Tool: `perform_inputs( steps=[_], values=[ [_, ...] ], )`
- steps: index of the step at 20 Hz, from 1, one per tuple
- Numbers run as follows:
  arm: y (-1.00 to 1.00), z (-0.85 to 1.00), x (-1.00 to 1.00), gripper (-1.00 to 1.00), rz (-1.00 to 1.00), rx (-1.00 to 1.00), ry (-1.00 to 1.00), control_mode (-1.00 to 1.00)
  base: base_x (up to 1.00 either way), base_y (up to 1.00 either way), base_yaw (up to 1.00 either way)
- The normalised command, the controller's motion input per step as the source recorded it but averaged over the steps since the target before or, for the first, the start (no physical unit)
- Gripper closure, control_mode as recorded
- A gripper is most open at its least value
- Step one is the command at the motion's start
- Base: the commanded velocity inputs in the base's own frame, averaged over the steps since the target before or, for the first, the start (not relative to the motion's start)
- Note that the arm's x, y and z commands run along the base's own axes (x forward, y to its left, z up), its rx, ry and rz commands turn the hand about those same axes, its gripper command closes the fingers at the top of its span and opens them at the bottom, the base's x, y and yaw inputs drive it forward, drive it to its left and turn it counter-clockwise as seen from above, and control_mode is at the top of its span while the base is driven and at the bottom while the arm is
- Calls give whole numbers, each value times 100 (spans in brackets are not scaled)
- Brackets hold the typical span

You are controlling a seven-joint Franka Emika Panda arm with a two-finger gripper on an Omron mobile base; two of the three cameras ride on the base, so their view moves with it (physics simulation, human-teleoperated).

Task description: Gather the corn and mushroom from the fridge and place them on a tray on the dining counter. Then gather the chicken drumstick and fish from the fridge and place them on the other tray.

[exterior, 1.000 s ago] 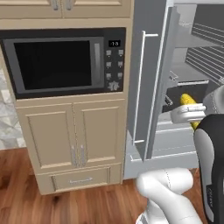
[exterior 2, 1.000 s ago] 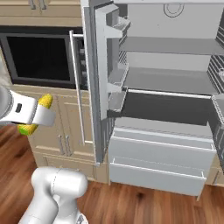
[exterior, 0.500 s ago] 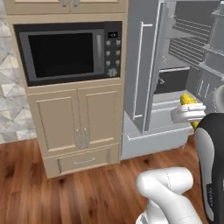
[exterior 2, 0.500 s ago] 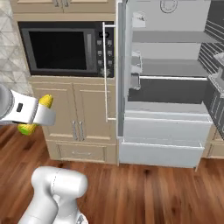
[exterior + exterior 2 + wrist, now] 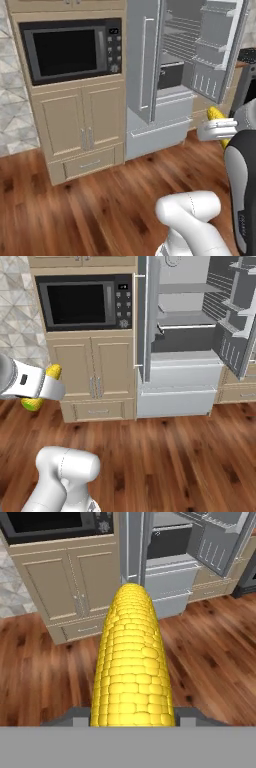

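Note:
A yellow corn (image 5: 132, 662) cob runs up the middle of the hand view, clamped between the two dark fingers of my gripper (image 5: 132, 716). In the left base view the corn (image 5: 215, 114) pokes out above the white gripper (image 5: 220, 131) at the right edge. From the right base camera the corn (image 5: 53, 372) and gripper (image 5: 46, 389) hang at the left, above the floor. The fridge (image 5: 182, 356) stands open some way ahead. The mushroom, chicken drumstick, fish, trays and dining counter are out of view.
A black microwave (image 5: 75, 50) sits in a beige cabinet column (image 5: 82, 127) left of the fridge. Both fridge doors (image 5: 142, 65) (image 5: 216, 50) are swung out. Wooden floor (image 5: 165, 456) stretches between me and the units.
The whole scene has shifted and shrunk in both base views, so the base has driven back from the fridge. The corn stays in the gripper in the same pose.

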Motion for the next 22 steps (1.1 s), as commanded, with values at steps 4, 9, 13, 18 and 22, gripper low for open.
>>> perform_inputs(
  steps=[4,9,13,18,22],
  values=[
    [0,0,0,100,0,0,0,100,-100,49,-13],
    [0,0,0,100,0,0,0,100,-100,27,-1],
    [0,0,0,100,0,0,0,100,-100,8,0],
    [0,0,0,100,0,0,0,100,-99,0,7],
    [0,0,0,100,0,0,0,100,-99,0,14]
  ],
)
